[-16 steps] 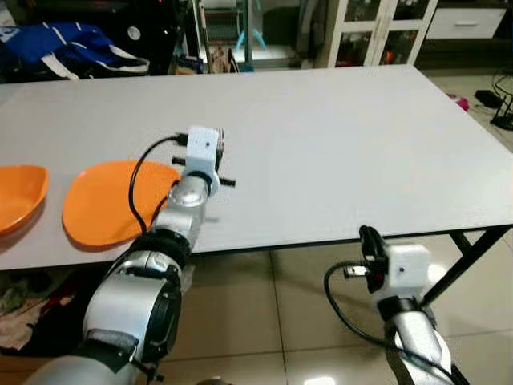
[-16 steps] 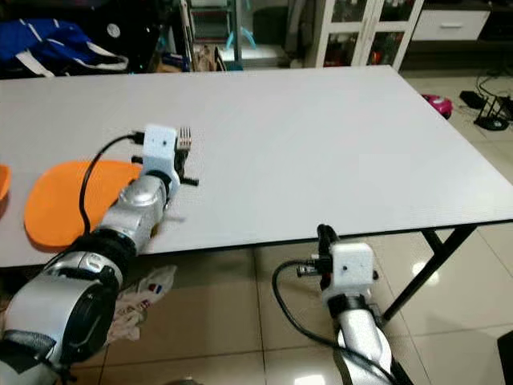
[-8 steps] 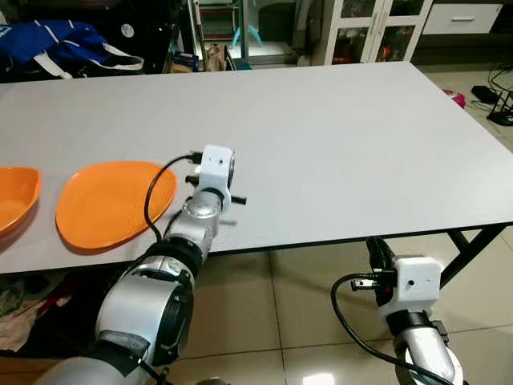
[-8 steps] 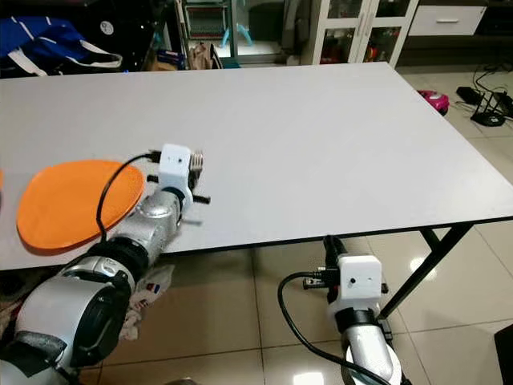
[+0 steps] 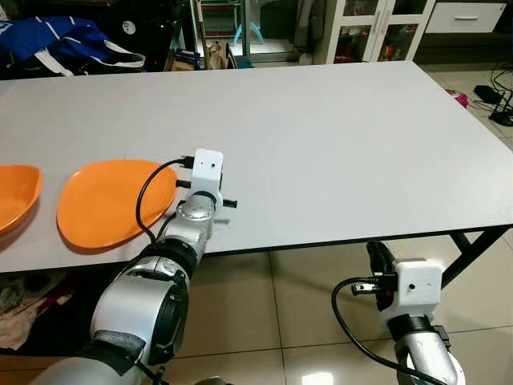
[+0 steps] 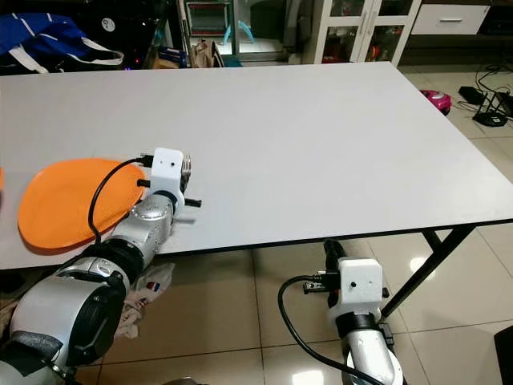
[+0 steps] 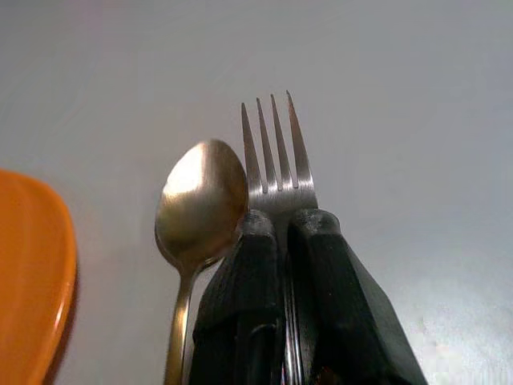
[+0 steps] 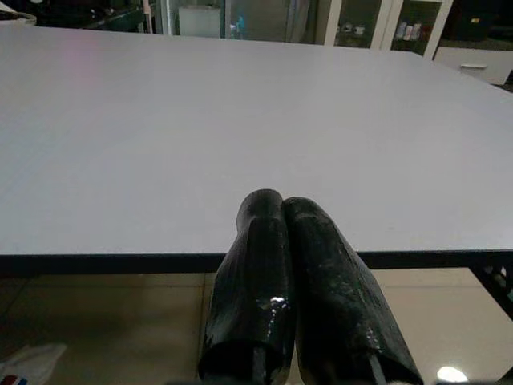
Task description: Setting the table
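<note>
Fork [image 7: 276, 152] clamped in left gripper [image 7: 280, 220] beside spoon and orange plate [image 5: 104, 200]. Likely light, stiff, slippery steel; best pinched mid-handle. Right gripper [image 8: 280, 204] closed, empty.

Blue bag [image 5: 60, 44] beyond the table's far edge, glass-door cabinet [image 5: 377, 30], pink object [image 6: 437, 103] on tiled floor

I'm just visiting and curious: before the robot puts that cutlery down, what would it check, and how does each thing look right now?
1. Left claw shut on the silver metal fork: ok.
2. Silver metal spoon beside the fork, outside the claw: ok.
3. Flat orange plate lies on the white table, next to the claw: ok.
4. Bare tabletop beside the plate: ok.
5. Right claw shut, low before the table edge: ok.
</note>
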`<state>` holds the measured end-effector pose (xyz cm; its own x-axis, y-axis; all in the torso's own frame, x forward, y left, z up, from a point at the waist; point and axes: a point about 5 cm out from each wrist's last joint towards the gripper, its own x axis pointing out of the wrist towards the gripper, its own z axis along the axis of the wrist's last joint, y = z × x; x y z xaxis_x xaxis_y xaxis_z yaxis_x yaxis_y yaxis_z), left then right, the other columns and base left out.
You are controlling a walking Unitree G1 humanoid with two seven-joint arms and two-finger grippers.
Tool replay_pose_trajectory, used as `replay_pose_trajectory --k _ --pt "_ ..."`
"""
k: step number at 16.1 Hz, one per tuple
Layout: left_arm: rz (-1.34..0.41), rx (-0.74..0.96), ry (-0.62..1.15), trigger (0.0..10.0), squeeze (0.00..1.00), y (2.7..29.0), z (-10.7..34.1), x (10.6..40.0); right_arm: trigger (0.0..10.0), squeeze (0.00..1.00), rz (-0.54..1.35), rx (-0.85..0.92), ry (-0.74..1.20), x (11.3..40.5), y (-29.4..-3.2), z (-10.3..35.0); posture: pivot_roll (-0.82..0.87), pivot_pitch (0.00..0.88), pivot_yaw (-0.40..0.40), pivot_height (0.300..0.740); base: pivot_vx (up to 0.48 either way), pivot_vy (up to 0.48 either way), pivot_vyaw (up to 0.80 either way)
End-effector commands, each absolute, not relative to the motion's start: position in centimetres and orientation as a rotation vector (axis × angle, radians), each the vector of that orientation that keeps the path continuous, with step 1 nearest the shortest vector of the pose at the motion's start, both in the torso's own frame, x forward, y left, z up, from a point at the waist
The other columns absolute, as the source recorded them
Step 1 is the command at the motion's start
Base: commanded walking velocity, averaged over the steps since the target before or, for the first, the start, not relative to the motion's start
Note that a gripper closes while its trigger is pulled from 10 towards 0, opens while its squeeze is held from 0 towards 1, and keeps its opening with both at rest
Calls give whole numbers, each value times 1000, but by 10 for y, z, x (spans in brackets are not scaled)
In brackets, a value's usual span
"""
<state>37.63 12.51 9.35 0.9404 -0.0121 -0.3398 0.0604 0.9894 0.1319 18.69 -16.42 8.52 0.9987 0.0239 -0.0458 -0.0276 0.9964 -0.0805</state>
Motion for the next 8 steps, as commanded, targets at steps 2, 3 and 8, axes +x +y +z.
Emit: replay_pose_trajectory --k 2,3,8 --pt "-42 154 374 0 0 126 89 374 10000 0 30 -86 50 187 -163 87 -154 1 46 740 0 0 0" --pt "-45 167 376 0 0 125 87 373 10000 0 30 -85 51 187 -163 87 -154 1 46 740 0 0 0" --pt "-68 190 381 0 59 122 86 373 10000 0 31 -87 54 187 -163 87 -156 0 45 740 0 0 0"
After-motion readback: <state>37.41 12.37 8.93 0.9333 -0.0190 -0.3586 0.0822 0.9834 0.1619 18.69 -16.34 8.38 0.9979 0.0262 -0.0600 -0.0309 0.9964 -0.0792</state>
